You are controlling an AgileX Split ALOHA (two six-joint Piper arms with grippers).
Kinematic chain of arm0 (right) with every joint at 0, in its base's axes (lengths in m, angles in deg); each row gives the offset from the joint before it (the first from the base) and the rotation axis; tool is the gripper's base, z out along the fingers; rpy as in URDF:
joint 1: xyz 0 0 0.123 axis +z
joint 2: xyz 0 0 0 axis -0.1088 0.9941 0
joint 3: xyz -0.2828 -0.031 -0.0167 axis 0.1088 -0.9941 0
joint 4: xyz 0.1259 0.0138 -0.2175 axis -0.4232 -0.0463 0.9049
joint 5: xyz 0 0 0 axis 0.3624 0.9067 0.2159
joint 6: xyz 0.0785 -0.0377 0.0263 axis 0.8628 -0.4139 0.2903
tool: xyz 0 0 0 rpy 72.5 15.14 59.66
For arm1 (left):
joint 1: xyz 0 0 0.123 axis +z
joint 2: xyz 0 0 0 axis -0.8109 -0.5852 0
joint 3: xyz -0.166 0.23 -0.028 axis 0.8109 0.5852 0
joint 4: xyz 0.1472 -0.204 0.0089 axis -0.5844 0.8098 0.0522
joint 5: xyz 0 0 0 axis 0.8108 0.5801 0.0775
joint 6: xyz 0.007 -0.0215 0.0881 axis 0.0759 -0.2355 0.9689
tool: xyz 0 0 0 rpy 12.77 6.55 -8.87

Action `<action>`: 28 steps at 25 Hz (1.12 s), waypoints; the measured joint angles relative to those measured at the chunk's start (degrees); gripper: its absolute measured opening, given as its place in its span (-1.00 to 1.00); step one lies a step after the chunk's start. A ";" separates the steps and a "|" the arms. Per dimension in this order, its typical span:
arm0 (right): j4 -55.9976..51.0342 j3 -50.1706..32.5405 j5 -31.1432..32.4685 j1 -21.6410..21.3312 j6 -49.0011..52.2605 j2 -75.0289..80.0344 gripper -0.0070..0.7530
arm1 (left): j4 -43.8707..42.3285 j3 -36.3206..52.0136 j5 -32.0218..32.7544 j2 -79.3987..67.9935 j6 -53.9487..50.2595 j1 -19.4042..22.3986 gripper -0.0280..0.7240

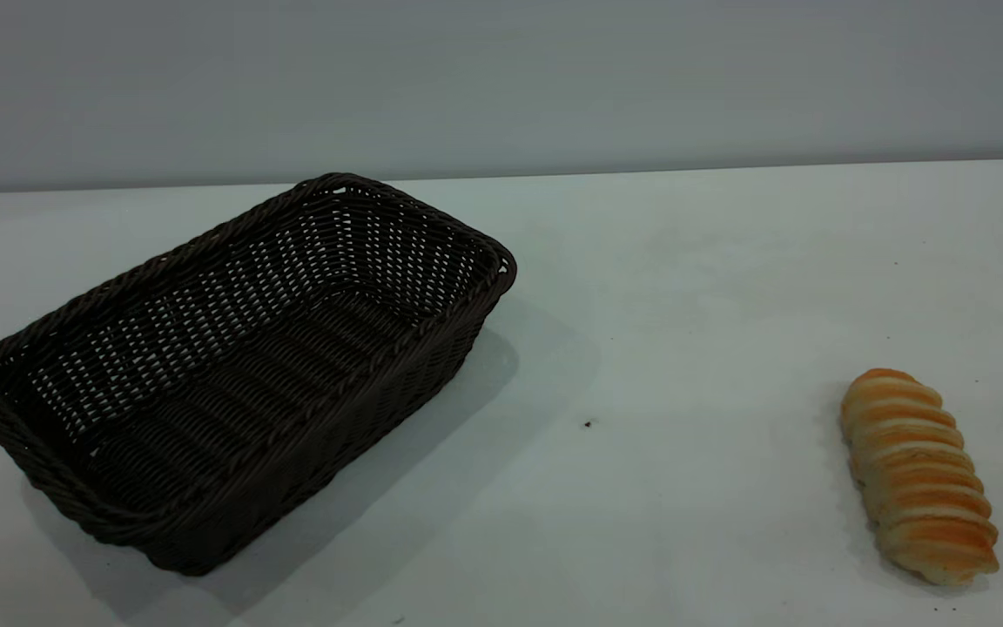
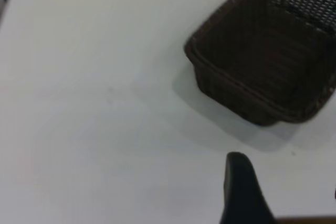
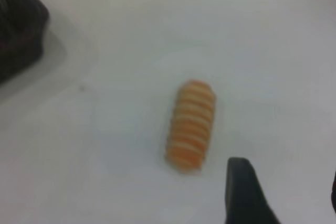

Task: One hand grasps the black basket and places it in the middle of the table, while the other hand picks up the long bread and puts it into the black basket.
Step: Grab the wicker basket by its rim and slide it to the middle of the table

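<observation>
The black basket stands empty on the left of the white table, set at an angle. It also shows in the left wrist view, with my left gripper open and empty above the table, short of the basket's near corner. The long bread lies at the table's front right. In the right wrist view the bread lies flat, and my right gripper hangs open and empty above the table, beside and a little short of it. Neither arm shows in the exterior view.
A grey wall runs behind the table's far edge. A corner of the basket shows at the edge of the right wrist view. A small dark speck lies on the table between basket and bread.
</observation>
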 joint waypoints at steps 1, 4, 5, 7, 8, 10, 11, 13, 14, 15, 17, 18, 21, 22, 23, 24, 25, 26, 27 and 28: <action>-0.66 0.00 -0.84 0.00 -0.55 1.57 0.02 | 0.46 0.00 0.21 -1.56 -0.49 0.00 0.37; -2.60 0.00 -2.68 0.00 -2.41 7.72 0.02 | 0.83 -0.44 0.01 -9.47 -0.72 0.00 0.37; -3.34 0.00 -3.09 0.00 -3.22 10.22 0.03 | 0.90 -0.90 -0.54 -12.17 -0.83 0.00 0.37; -5.15 0.00 -4.65 0.00 -5.17 14.79 0.06 | 0.95 -2.13 -1.94 -19.29 -0.89 0.00 0.37; -5.94 0.00 -5.44 0.00 -6.08 17.15 0.08 | 0.95 -2.98 -2.80 -23.08 -0.89 0.00 0.37; -7.75 0.00 -7.55 0.00 -8.46 21.05 0.14 | 0.95 -5.00 -4.22 -30.17 -0.89 0.00 0.37; -8.33 0.00 -8.71 0.00 -9.65 22.99 0.16 | 0.95 -6.24 -4.84 -34.07 -0.95 0.00 0.37; -8.97 0.00 -10.53 0.00 -11.40 26.19 0.23 | 1.21 -8.67 -5.48 -41.10 -0.95 0.00 0.37; -9.28 0.00 -11.35 0.00 -12.12 27.82 0.26 | 1.58 -9.92 -5.58 -44.79 -0.96 0.00 0.37; -9.42 0.00 -11.90 0.00 -12.47 29.35 0.28 | 1.95 -11.13 -5.80 -48.33 -1.01 0.00 0.37; -9.61 0.00 -12.73 0.00 -13.04 32.00 0.31 | 2.99 -13.07 -6.71 -54.16 -1.01 0.00 0.37; -9.65 0.00 -13.04 0.00 -13.31 33.30 0.32 | 3.52 -13.81 -7.34 -56.91 -1.01 0.00 0.37; -9.73 0.00 -13.83 0.00 -13.90 36.07 0.32 | 4.93 -14.52 -10.70 -63.05 -1.53 0.00 0.37; -9.98 0.00 -14.04 0.00 -13.90 36.71 0.33 | 5.42 -14.59 -11.81 -64.92 -2.05 0.00 0.37; -10.32 0.00 -14.45 0.00 -13.95 37.19 0.33 | 5.80 -14.59 -13.62 -66.39 -2.97 0.00 0.37; -10.76 0.00 -14.85 0.00 -13.95 37.59 0.33 | 5.94 -14.59 -15.07 -68.11 -3.81 0.00 0.37; -11.13 0.00 -15.09 0.00 -14.15 37.92 0.33 | 6.07 -14.59 -16.13 -69.81 -4.95 0.00 0.37; -11.37 0.00 -15.15 0.00 -14.38 38.20 0.33 | 6.10 -14.59 -17.20 -71.22 -6.04 0.00 0.37; -11.50 0.00 -15.28 0.00 -14.69 38.57 0.33 | 6.18 -14.59 -17.90 -72.90 -6.92 0.00 0.37; -11.93 0.00 -15.34 0.00 -15.00 38.96 0.33 | 6.20 -14.59 -18.73 -74.57 -7.83 0.00 0.37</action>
